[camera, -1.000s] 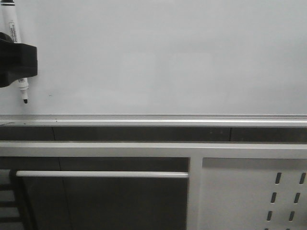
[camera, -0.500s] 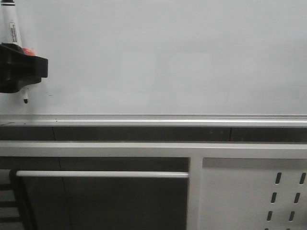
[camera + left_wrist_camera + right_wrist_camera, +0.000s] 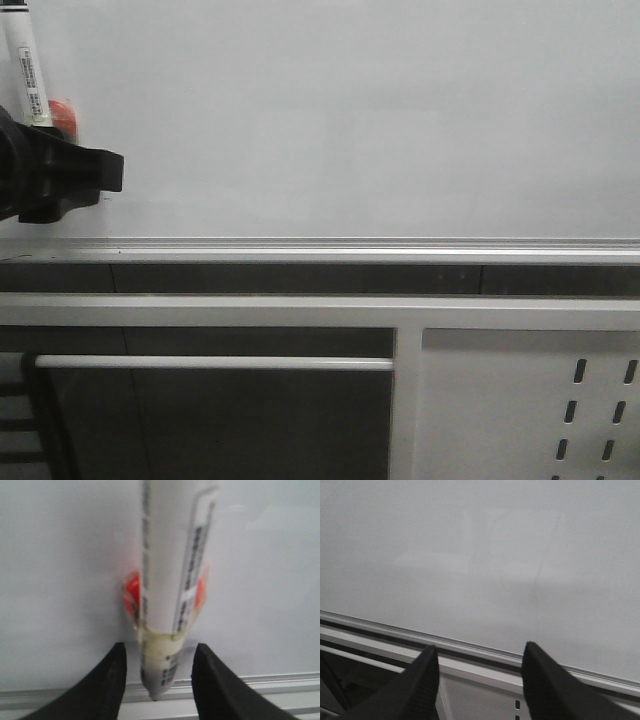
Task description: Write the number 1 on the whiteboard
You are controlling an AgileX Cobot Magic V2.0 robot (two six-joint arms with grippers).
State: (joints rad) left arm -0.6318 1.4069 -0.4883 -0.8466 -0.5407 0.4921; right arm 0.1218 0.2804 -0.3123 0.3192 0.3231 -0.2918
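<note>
The whiteboard [image 3: 350,120] fills the upper part of the front view, with its silver rail [image 3: 350,247] along the lower edge. No black stroke of a number 1 shows on it. My left gripper [image 3: 60,180] is at the far left and is part open around a white marker [image 3: 25,60] that stands upright against the board. In the left wrist view the marker [image 3: 170,555] points down between the fingers of the left gripper [image 3: 159,647], its tip just above the rail, with a red piece [image 3: 131,587] behind it. My right gripper [image 3: 480,647] is open and empty in front of the board [image 3: 480,555].
Below the rail run a dark gap and a white metal frame with slotted holes [image 3: 520,400] at the lower right. A pale horizontal bar [image 3: 210,364] crosses the lower left. A small dark speck sits on the board near the left gripper.
My left gripper has swung rightward along the board's lower left. It now covers the marker's tip, which showed below it before. The red piece has come into view.
</note>
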